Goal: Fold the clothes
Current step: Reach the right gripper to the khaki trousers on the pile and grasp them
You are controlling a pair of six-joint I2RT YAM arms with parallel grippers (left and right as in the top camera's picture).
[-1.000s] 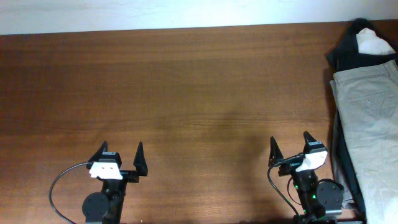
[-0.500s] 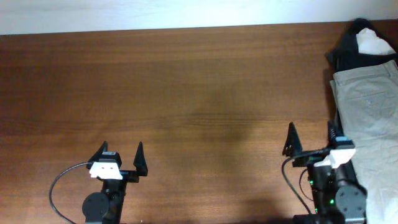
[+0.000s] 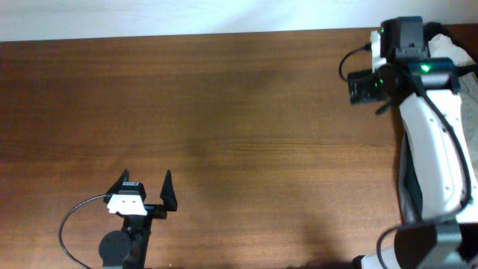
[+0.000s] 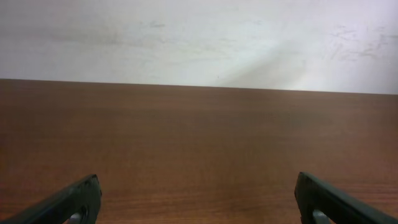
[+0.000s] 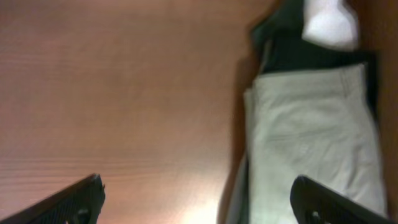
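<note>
The khaki-beige shorts [image 5: 311, 143] lie flat at the table's right edge on top of black garments; in the overhead view only a strip of them [image 3: 470, 134] shows beside my right arm [image 3: 429, 142]. My right gripper [image 5: 199, 205] is open and empty. It hovers high above the left edge of the shorts, with bare wood under its left finger and the shorts under its right finger. My left gripper [image 3: 148, 187] is open and empty near the front left, and it also shows over bare wood in the left wrist view [image 4: 199, 199].
Black garments [image 5: 292, 50] lie under and beyond the shorts, with a small white cloth [image 5: 329, 22] on them at the far right corner. The wooden table [image 3: 224, 112] ends at a white wall [image 4: 199, 37] at the back.
My right arm has lifted from the front edge and reached to the far right corner, now above the pile. The left arm has not moved.
</note>
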